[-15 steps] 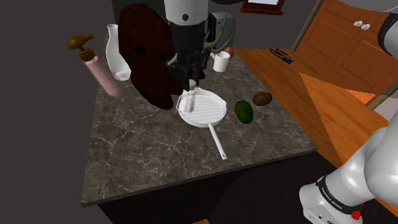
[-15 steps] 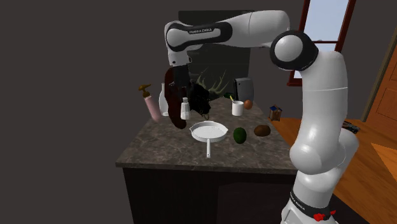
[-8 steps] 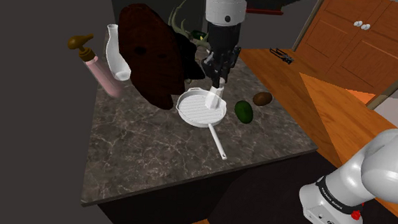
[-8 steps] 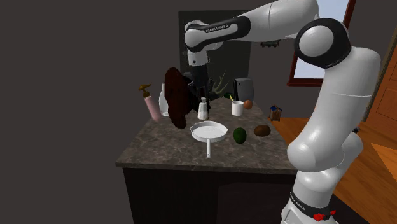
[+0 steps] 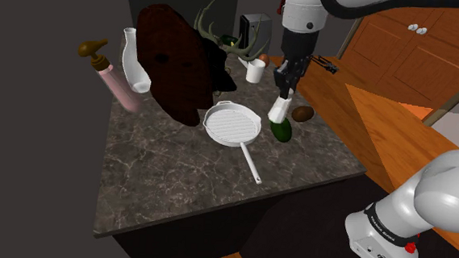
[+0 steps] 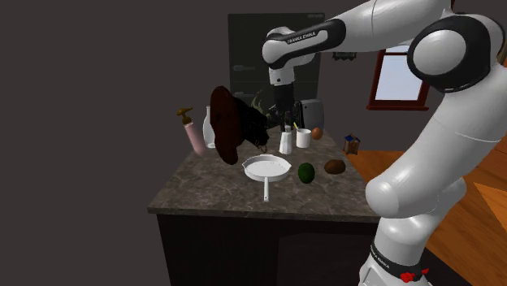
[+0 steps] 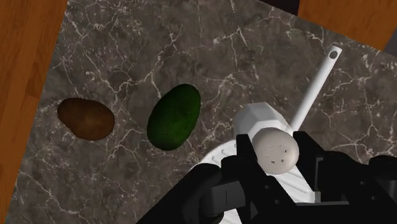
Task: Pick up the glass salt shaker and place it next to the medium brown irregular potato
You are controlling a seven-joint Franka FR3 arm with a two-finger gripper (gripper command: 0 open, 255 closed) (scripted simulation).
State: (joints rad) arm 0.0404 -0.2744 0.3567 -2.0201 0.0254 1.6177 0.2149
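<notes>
Gripper (image 7: 275,156): black, pointing down, clamped on the shaker.
Salt shaker (image 7: 273,145): white, held clear of the marble counter (image 7: 127,51), above the pan (image 5: 232,126) rim.
Avocado (image 7: 174,116): green, beside the pan.
Potato (image 7: 86,118): brown, just beyond the avocado, not touching.

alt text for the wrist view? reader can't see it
The black gripper clasps a white salt shaker, its holed cap toward the camera. Below, on the marbled counter, lie a white pan, a green avocado and a brown potato, apart.
</notes>
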